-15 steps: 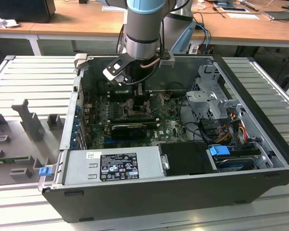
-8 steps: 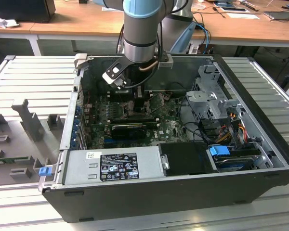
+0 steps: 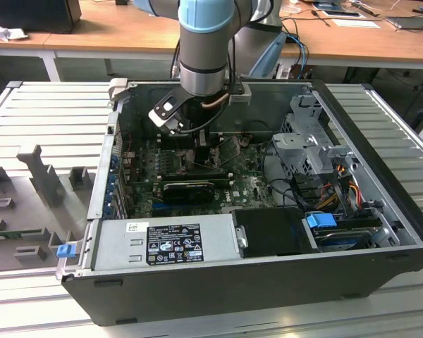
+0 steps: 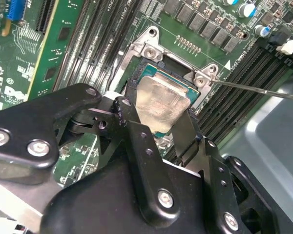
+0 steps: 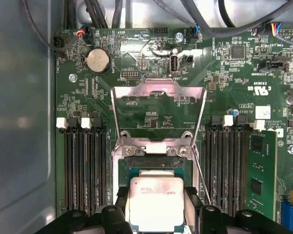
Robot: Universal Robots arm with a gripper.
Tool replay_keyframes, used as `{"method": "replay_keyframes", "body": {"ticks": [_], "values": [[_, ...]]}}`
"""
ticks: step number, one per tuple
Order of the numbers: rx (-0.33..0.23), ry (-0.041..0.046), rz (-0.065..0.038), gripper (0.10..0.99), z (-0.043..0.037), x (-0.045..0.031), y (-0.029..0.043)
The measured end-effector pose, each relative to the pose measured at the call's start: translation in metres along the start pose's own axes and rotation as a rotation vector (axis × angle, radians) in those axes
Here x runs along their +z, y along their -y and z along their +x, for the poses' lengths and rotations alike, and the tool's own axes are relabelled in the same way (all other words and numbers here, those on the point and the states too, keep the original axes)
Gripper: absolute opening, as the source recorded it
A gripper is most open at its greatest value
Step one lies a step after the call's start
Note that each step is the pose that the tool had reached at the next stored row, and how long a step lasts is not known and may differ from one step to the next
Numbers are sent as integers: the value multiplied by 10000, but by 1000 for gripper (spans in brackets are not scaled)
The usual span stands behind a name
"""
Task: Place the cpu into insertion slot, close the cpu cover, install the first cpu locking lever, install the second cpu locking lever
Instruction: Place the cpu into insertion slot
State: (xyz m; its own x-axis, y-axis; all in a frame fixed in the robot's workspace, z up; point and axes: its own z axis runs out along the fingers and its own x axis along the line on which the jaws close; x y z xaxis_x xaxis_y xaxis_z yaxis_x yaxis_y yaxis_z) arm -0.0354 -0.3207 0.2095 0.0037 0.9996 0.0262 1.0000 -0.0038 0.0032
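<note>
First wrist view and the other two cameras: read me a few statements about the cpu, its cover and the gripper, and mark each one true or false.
1. The cpu cover stands open, away from the insertion slot. True.
2. The gripper has a finger on each of two opposite sides of the cpu. True.
3. The cpu lies on the table outside the computer case. False: it sits between the gripper's fingers at the insertion slot, inside the case.
4. The computer case is closed up. False: in the exterior view its side is open and the arm reaches down into it.
</note>
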Motion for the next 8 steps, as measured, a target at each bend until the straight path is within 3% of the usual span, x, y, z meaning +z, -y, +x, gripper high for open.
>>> {"method": "replay_keyframes", "body": {"ticks": [8], "values": [[1, 0, 0, 529, 14, 50, -17]]}}
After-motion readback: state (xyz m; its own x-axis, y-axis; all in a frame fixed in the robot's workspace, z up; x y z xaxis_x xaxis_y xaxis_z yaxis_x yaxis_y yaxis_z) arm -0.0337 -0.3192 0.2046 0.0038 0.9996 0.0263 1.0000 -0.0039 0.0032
